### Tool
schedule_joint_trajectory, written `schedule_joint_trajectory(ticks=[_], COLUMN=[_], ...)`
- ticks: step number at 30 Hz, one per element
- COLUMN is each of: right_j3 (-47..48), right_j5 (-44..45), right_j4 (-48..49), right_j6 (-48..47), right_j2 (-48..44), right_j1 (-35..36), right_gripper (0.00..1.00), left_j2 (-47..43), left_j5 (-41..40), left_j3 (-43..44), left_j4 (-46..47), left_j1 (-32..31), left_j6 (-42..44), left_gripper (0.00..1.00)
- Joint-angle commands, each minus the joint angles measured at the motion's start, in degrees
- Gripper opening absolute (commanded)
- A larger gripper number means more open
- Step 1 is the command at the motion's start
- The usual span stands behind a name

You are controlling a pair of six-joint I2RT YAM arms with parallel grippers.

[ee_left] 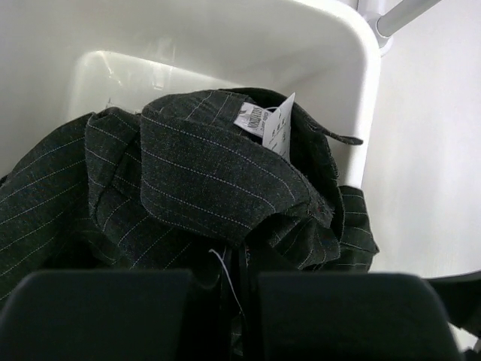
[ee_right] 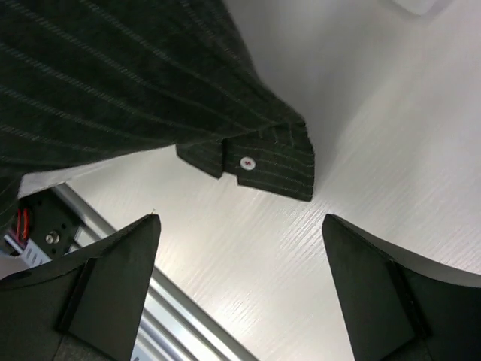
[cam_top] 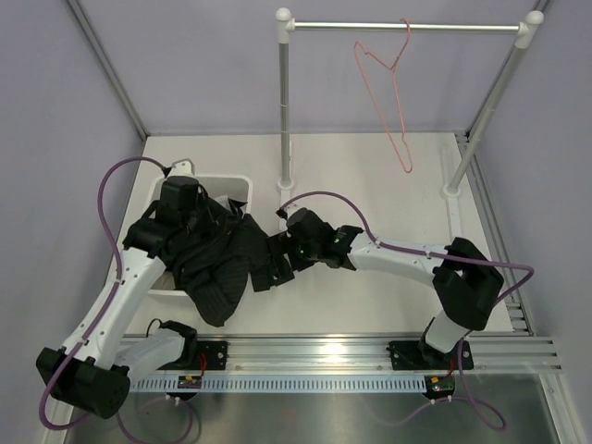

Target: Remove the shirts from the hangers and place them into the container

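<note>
Shirt [cam_top: 222, 264] is black with thin pale pinstripes all over. There's a white label [ee_left: 263, 124] with dark print at the neck, plus one little white button [ee_right: 246, 162] on the cuff. Basket [cam_top: 236, 182] is plain glossy white. Hanger [cam_top: 398, 102] is pink. Rail [cam_top: 407, 27] is silver metal with white joints [cam_top: 284, 16]. Tabletop [cam_top: 370, 176] is white with a faint wood-grain streak. Arms [cam_top: 398, 256] are a white and black mix with purple cables [cam_top: 324, 193]. Left gripper [ee_left: 239, 282] and right gripper [ee_right: 240, 218] are both black. Walls [cam_top: 55, 111] are a pale lilac-grey.
</note>
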Motion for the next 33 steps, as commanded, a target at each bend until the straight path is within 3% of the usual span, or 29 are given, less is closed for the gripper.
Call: schedule_joint_trajectory(ticks=[1, 14, 23, 26, 27, 30, 33], right_j3=[-0.4, -0.4, -1.7, -3.4, -4.7, -8.0, -11.3], right_j5=[0.4, 4.2, 4.5, 2.3, 1.5, 1.2, 1.9], right_j4=[9.0, 16.1, 26.0, 30.8, 33.4, 38.8, 43.1], right_j6=[-0.2, -6.8, -10.3, -10.6, -10.4, -9.5, -8.3], right_j2=[1.8, 8.0, 11.8, 12.6, 12.6, 12.3, 10.6], right_j1=[-0.5, -0.6, -1.7, -1.7, -1.7, -1.6, -1.6], right_gripper=[0.97, 0.99, 0.98, 0.82, 0.51, 0.00, 0.00], left_j2=[-1.8, -2.1, -2.2, -2.4, -2.4, -2.5, -2.8], left_j5=[2.7, 6.7, 8.3, 8.6, 8.6, 8.7, 8.7], left_j3=[-0.3, -1.0, -1.3, -1.5, -1.5, -1.8, -2.2], left_j4=[3.6, 5.0, 5.8, 5.8, 5.8, 5.9, 6.4], left_j1=[1.2, 2.1, 2.1, 2.1, 2.2, 2.3, 2.4], left_j6=[-0.4, 1.0, 1.2, 1.4, 1.4, 1.7, 1.7], left_gripper=[0.00, 0.01, 0.02, 0.03, 0.03, 0.03, 0.04])
